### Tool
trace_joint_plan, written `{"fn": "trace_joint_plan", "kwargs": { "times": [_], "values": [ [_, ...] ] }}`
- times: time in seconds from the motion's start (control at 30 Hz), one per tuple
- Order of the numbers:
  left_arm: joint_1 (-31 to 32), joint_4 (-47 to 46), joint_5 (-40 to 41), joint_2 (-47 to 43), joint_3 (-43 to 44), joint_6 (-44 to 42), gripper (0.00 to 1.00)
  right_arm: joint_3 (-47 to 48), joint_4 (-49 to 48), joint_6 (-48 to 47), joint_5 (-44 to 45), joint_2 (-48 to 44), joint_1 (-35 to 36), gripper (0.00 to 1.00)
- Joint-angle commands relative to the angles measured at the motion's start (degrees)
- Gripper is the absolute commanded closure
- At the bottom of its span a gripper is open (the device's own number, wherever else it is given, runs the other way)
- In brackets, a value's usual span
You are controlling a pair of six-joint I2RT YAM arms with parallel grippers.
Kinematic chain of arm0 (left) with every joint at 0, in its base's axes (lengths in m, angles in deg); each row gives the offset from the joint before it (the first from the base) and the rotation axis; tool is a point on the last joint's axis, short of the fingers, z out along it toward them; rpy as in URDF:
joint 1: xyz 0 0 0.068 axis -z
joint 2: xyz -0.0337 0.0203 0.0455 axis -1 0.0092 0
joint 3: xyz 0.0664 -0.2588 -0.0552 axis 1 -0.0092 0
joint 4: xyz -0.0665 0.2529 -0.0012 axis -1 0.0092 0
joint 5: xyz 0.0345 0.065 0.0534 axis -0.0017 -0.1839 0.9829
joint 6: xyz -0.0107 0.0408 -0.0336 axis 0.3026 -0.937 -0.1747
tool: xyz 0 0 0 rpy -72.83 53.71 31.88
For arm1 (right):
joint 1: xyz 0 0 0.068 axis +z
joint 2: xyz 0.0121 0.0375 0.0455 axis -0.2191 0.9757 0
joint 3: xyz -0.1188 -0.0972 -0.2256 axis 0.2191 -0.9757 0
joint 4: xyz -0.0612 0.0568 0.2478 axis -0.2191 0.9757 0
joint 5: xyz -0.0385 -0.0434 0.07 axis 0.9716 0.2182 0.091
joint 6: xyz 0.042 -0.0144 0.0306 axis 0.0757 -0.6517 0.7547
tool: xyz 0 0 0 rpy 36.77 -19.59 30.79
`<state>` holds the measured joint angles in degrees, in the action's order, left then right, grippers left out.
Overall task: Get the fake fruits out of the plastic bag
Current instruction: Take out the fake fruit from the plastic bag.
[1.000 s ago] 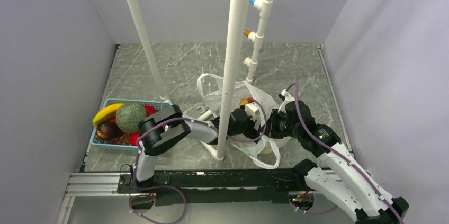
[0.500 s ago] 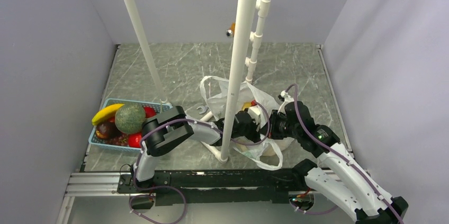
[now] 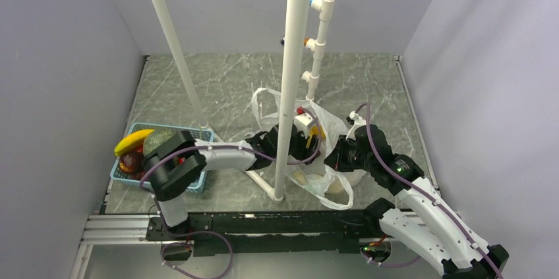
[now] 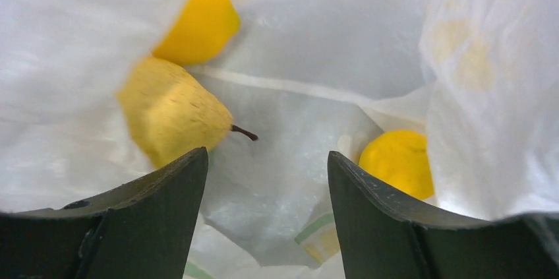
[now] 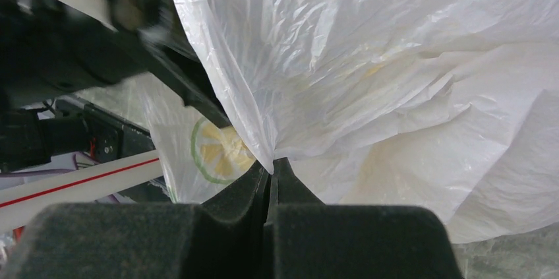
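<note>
Arms [image 3: 425, 208] white-and-black; purple cables [image 3: 371, 130]; pincer fingers [image 4: 382, 223] seemingly dark grey.

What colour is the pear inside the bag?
Pear: pale yellow, dark stem; best in left wrist view.

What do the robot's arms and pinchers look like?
The left arm and right arm are white tubes with chunky black joints, and a thin purple cable loops along each. The fingers are dark grey, wide at the base and tapering toward blunt tips.
</note>
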<state>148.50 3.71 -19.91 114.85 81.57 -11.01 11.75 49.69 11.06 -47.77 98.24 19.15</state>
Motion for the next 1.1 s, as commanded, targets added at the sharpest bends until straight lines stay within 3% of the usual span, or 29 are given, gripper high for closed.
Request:
{"fn": "trace_joint_plan", "kwargs": {
  "times": [0.0,0.23,0.4,0.73,1.07],
  "values": [
    [-1.8,2.37,-0.33,-4.82,0.93,-1.64,0.28,-1.72,-3.06,0.26,-3.51,0.25,0.18,1.0],
    [-3.02,-2.09,1.61,-2.77,2.02,-6.69,0.37,-3.87,-5.07,1.97,-5.65,-0.11,0.17,1.0],
    [-3.03,-2.69,1.63,-0.68,4.97,-8.38,0.36,-3.87,-5.39,2.08,-5.87,0.38,0.13,1.0],
    [-3.21,0.9,12.71,4.59,8.48,-12.9,0.13,-3.41,-6.23,1.66,-5.95,2.0,0.13,1.0],
    [-3.78,3.36,15.15,10.66,11.22,-15.27,0.11,-3.24,-6.45,1.43,-5.26,2.81,0.14,1.0]
  ]
}}
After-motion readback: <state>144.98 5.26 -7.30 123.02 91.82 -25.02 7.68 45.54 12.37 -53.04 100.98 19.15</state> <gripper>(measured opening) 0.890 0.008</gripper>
